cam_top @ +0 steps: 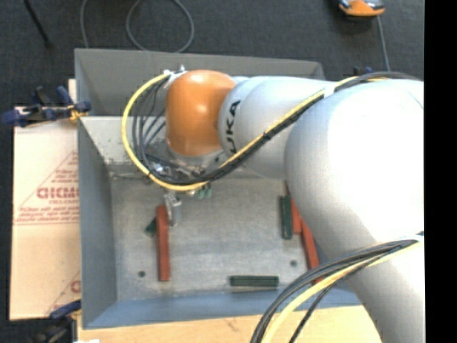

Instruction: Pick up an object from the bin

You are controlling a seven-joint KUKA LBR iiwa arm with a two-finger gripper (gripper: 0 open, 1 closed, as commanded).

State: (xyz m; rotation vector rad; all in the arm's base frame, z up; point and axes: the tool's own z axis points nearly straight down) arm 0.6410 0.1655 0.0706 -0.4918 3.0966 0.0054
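The white arm (343,163) comes in from the right and covers much of the bin's right and upper parts. The grey bin (96,213) has steep walls and a flat, speckled floor, and only a few things lie on that floor, some right beside one another. An orange cover (194,113) sits on the wrist over the upper left of the bin, with a yellow cable (128,131) looping around it.

A long red stick (163,252) lies almost upright in the view on the left half of the floor. A second red stick (308,247) lies at the right side, partly hidden under the arm, with a green stick (285,216) just beside it on the left. A dark green bar (253,282) lies flat near the front wall, right of the middle. A small dark green piece (151,228) lies against the left side of the long red stick, near its upper end. A small green bit (204,190) shows just below the wrist.

The end effector (172,211) hangs below the orange cover, low over the upper end of the long red stick, at or just beside its tip. Whether it is open or closed cannot be told, nor whether it touches the stick.
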